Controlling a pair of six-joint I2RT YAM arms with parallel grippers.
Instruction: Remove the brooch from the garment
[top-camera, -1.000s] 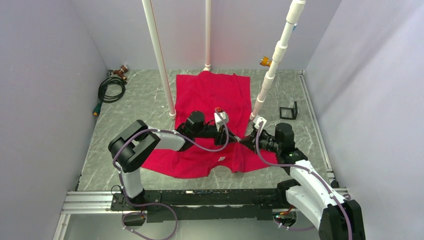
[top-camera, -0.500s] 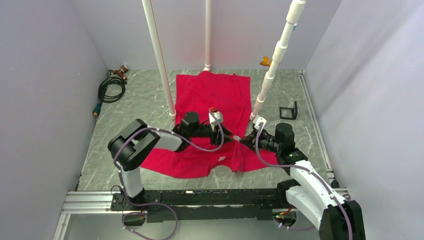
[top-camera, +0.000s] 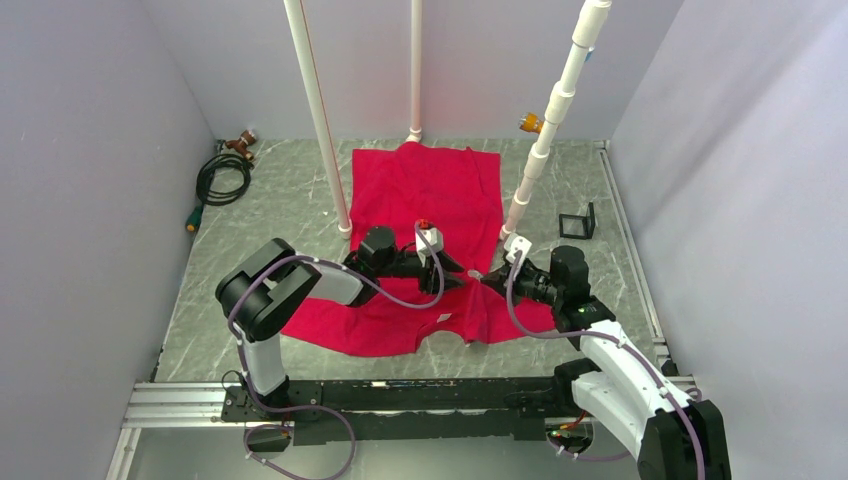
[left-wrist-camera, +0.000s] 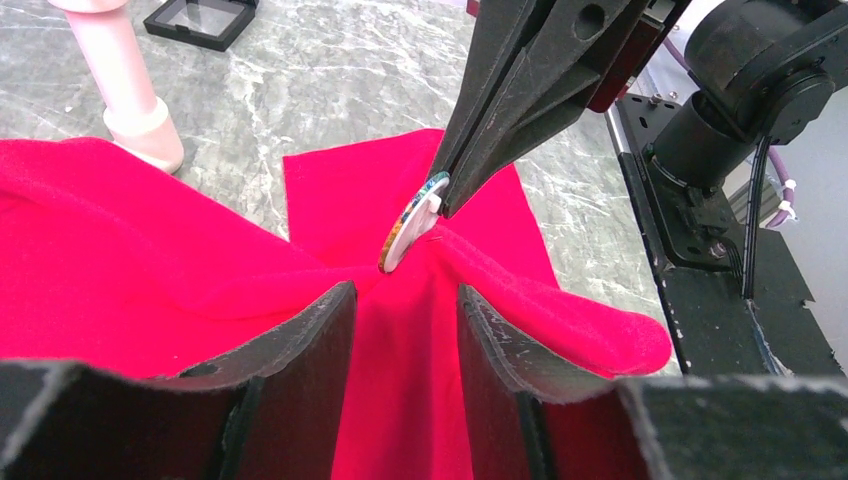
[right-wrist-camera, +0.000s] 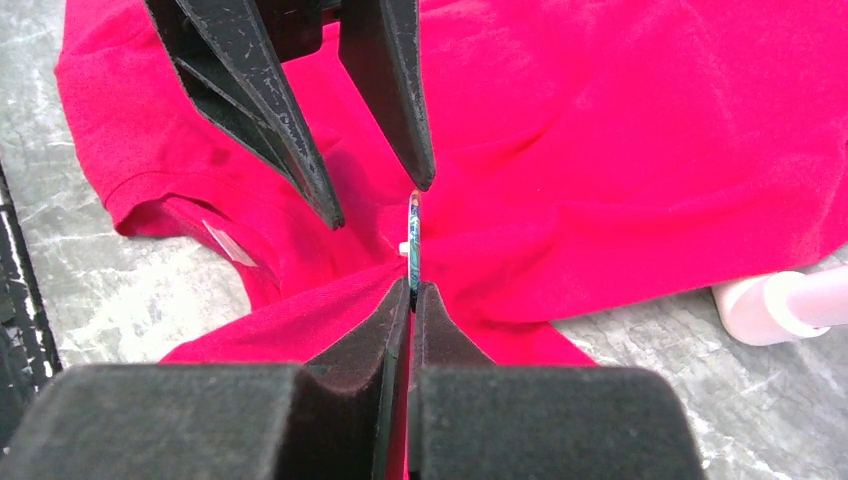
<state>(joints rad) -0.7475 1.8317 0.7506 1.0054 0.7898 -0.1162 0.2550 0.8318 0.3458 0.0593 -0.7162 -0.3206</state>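
Pinches the brooch (right-wrist-camera: 413, 240) by its rim with the right gripper (right-wrist-camera: 410, 292), jaws closed down to the disc's thickness. Holds it on edge, raised off the table near the middle and a little toward the near edge, with the garment (top-camera: 430, 190) drawn up to it in a red peak.

Leaves the left gripper (left-wrist-camera: 405, 300) parted, one finger on each side of that peak just under the disc, apparently clamping nothing; cannot tell whether touching the cloth.

Puts the disc straight between the two claws: gripped from the right-edge side, faced from the left-edge side and just short of it. Stands it upright, slightly tilted, its plane roughly in line with the right claw's reach. Probably calls for closing the left claw on the cloth below, then drawing the disc off toward the right edge.

Counts one brooch, one garment, one white label (right-wrist-camera: 228, 243), two grippers, three white poles (top-camera: 318, 120), one black cable coil (top-camera: 222, 178) by the far left corner, one small black frame (top-camera: 578, 222) near the right edge.
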